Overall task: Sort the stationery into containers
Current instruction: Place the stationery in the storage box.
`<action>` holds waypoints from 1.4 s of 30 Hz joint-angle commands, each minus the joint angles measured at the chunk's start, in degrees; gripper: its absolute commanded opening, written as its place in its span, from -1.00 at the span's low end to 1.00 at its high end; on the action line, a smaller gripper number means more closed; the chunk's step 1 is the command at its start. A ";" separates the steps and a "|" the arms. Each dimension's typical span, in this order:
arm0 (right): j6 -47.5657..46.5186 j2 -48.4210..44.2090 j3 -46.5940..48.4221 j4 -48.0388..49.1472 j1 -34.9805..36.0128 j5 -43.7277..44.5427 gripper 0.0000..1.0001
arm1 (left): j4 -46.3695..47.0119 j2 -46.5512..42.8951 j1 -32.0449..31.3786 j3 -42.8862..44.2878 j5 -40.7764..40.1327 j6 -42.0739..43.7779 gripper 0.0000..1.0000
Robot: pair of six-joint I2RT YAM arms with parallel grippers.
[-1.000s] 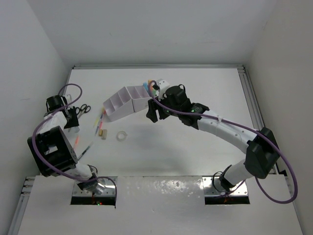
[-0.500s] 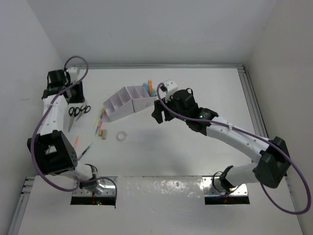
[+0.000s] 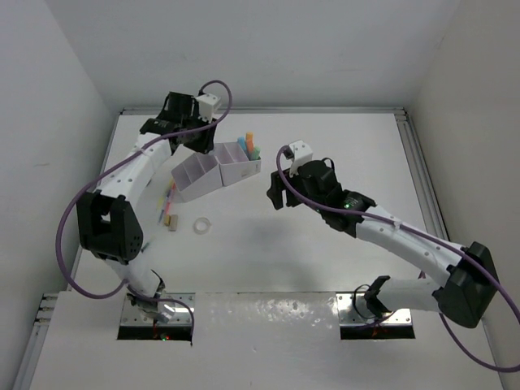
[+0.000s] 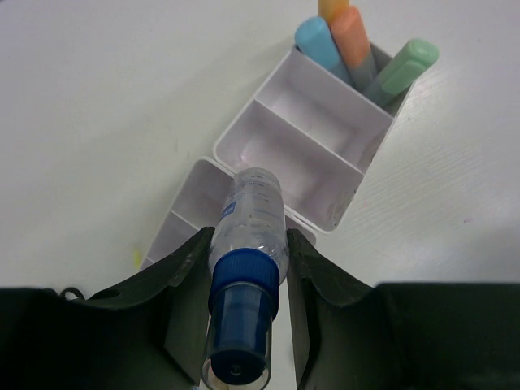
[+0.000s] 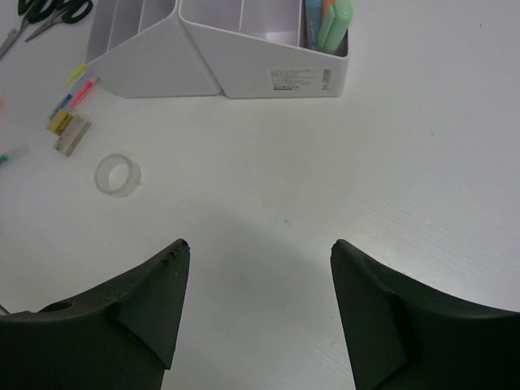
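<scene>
Left pincer [image 4: 248, 260] snug around blue-capped bottle [image 4: 253, 211], unseen from above; right pincer [image 5: 260, 252] wide, empty.

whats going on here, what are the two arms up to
The left gripper holds a blue-capped clear bottle above the pale organiser, not yet dropped in. The right gripper hangs open and empty over bare table nearby. Highlighters stand in the organiser's end compartment; the tape ring, scissors and a few pens lie loose on the table.
</scene>
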 commanded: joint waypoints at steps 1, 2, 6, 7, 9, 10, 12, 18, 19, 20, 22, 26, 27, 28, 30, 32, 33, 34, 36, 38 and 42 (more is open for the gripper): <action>1.47 -2.55 -1.12 1.01 -0.33 2.24 0.39 | -0.05 -0.23 -1.10 1.36 -3.30 0.44 -1.00; 1.64 -2.90 -1.82 1.18 -0.24 2.41 0.39 | 0.13 -0.23 -1.37 1.10 -3.30 0.44 -1.00; 1.82 -3.87 -2.70 1.10 -0.33 2.94 0.39 | -0.13 -0.84 -2.25 0.22 -3.91 -0.35 -1.00; 1.82 -3.87 -2.79 1.10 -0.24 3.03 0.39 | -0.05 -1.11 -2.33 -0.05 -3.92 -0.61 -1.00; 1.73 -4.05 -3.14 1.10 -0.32 3.29 0.39 | 0.48 -2.42 -2.34 -1.19 -4.27 -0.79 -1.00; 1.64 -4.05 -3.06 1.10 -0.24 3.29 0.39 | 0.83 -3.12 -2.16 -1.89 -4.27 -0.88 -1.00; 1.64 -3.88 -3.06 1.10 -0.24 3.29 0.39 | 1.10 -4.36 -2.07 -2.24 -5.06 -0.96 -1.00; 1.64 -3.00 -2.53 1.27 -0.24 2.50 0.39 | 1.10 -4.54 0.04 -2.77 -4.62 -1.49 -1.00; 1.64 -2.73 -2.44 1.45 -0.24 2.42 0.39 | 1.27 -4.71 0.47 -3.04 -3.75 -1.58 -1.00; 1.64 -2.73 -2.35 1.45 -0.32 2.24 0.39 | 1.62 -4.97 0.48 -3.30 -3.48 -1.49 -1.00; 1.64 -2.64 -2.53 1.45 -0.24 2.24 0.39 | 2.15 -4.98 0.04 -4.53 -3.22 -0.70 -1.00; 1.82 -2.29 -2.79 1.71 -0.24 2.15 0.39 | 2.77 -2.17 0.30 -5.41 -2.77 -0.44 -1.00; 1.82 -2.21 -2.88 1.71 -0.32 1.98 0.39 | 2.77 -1.64 0.30 -5.50 -2.95 -0.44 -1.00; 1.82 -2.12 -2.88 1.71 -0.24 2.06 0.39 | 2.85 -0.85 0.48 -5.59 -3.04 -0.53 -1.00; 1.65 -2.12 -2.79 1.71 -0.32 1.89 0.39 | 4.17 -0.41 0.57 -6.28 -2.77 -0.70 -1.00; 1.64 -2.12 -2.79 1.27 -0.24 1.98 0.39 | 6.53 -0.32 0.57 -7.16 -2.69 -0.35 -1.00; 1.64 -2.12 -2.97 1.27 -0.24 2.06 0.39 | 7.33 -0.14 0.57 -8.04 -2.77 -0.35 -0.97; 1.64 -2.12 -2.97 1.27 -0.32 1.98 0.39 | 7.68 0.47 0.39 -8.22 -2.86 -0.26 -0.90; 1.56 -1.85 -2.79 1.27 -0.24 1.98 0.39 | 8.04 1.35 0.48 -7.87 -3.04 -0.44 -0.72; 1.56 -1.77 -2.70 1.10 -0.24 1.97 0.39 | 8.39 2.49 0.65 -7.78 -3.21 -0.44 -0.61; 1.56 -1.76 -2.62 1.01 -0.33 1.89 0.39 | 8.40 4.16 0.22 -6.47 -2.34 -0.70 -0.11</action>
